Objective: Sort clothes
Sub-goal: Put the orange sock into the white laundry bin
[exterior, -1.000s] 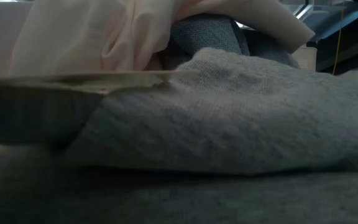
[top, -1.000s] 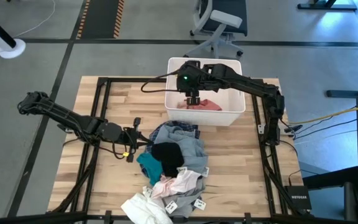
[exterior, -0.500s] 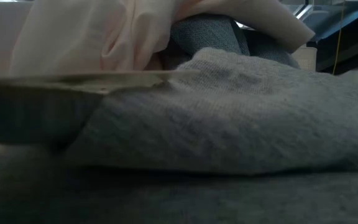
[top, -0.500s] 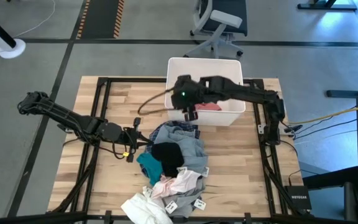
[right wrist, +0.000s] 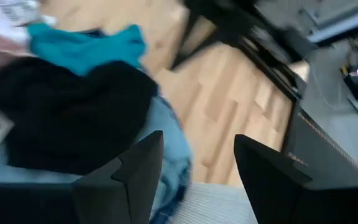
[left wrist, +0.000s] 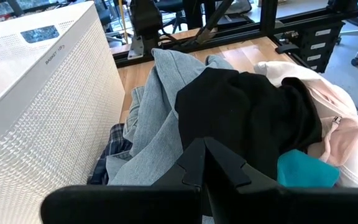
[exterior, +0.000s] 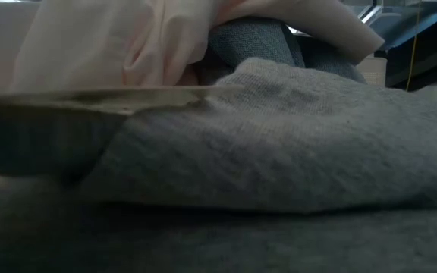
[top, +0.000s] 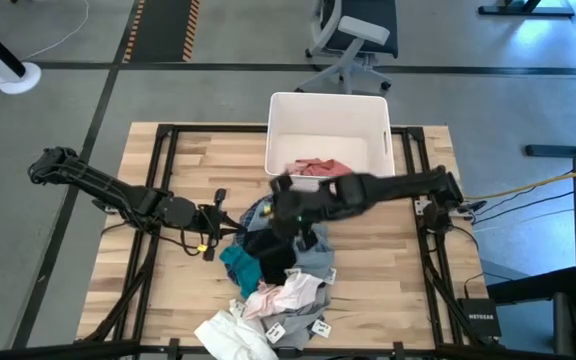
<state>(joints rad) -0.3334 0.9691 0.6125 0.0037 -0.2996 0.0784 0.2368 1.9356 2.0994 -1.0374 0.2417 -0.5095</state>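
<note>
Grey concrete floor [top: 58, 110] on all sides of the wooden counter [top: 168, 290], crossed by dark seam lines. Yellow-and-black hazard strip [top: 163, 28] on the floor, well beyond the left end effector [top: 218, 215]. Grey office chair [top: 353, 35] beyond the right end effector [top: 303, 235], behind the white bin [top: 378, 165]. White round base [top: 16, 75] at the far corner on the left end effector's side. Yellow cable [top: 528, 185] and dark cables on the floor on the right end effector's outer side; a small black box [top: 480, 322] sits nearer. Light even, brighter at the far corner on the right end effector's side.

Grey knit garment [exterior: 279, 152] filling the frame, pale pink fabric [exterior: 120, 45] bunched on top behind
</note>
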